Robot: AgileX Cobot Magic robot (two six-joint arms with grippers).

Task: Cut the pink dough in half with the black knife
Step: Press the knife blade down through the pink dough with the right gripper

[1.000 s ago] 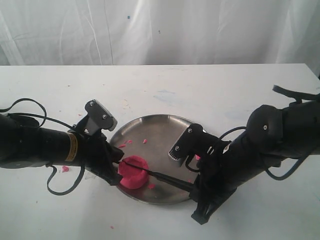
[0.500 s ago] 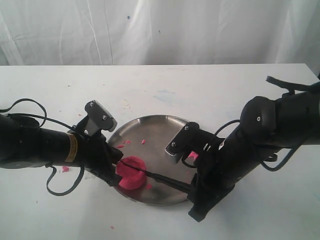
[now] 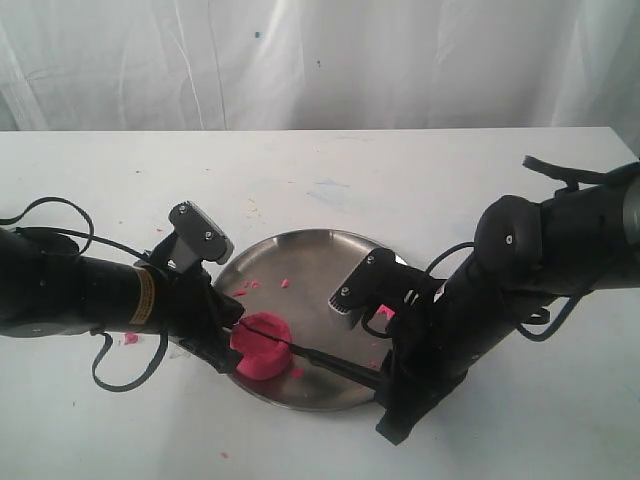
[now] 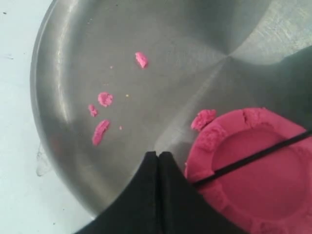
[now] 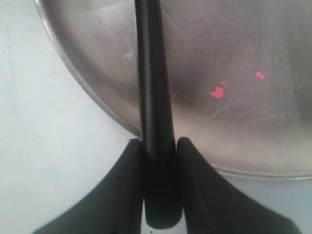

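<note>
Left wrist, unlike right, shows black knife crossing pink dough.

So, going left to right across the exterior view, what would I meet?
left arm → pink dough → black knife → right arm

In the left wrist view the pink dough and the black knife both ran off the picture's edge. In the exterior view the right arm covered the rim of the plate from three to five o'clock.
</note>
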